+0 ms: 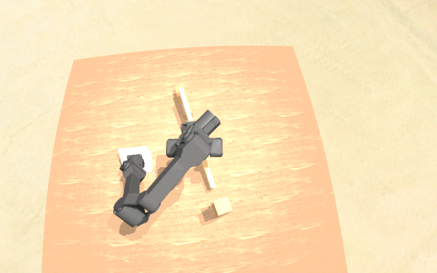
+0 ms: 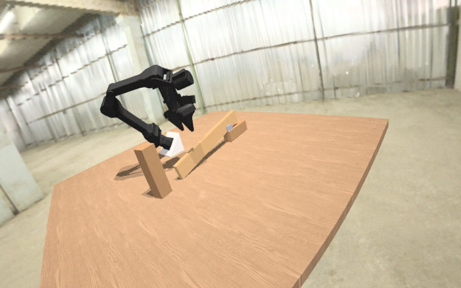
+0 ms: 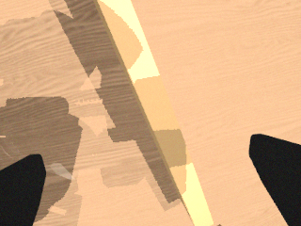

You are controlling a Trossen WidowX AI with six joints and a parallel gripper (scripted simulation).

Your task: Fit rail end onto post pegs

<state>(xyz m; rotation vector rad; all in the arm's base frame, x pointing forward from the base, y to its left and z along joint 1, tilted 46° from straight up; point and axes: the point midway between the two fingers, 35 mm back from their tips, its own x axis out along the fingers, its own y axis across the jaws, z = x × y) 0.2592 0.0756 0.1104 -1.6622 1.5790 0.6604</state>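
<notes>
The light wooden rail (image 1: 209,178) (image 2: 217,131) (image 3: 162,105) slopes down from the bracket (image 2: 229,127) on the low footboard block (image 2: 238,131) to the table. Its near end lies a short gap in front of the upright post (image 1: 222,206) (image 2: 155,173). A small bit of a peg shows at the post's rail side in the top view; the holes are not visible. My gripper (image 2: 188,130) (image 3: 149,154) is open and empty, above the middle part of the rail. In the wrist view the rail runs diagonally through the space between the fingertips, below them. The arm hides the rail's middle in the top view.
The arm's white base block (image 1: 147,161) (image 2: 176,145) stands on the wooden table (image 1: 264,180) (image 2: 258,203), to the left of the rail in the top view. The arm reaches over from there. Its shadow falls on the table and across the rail.
</notes>
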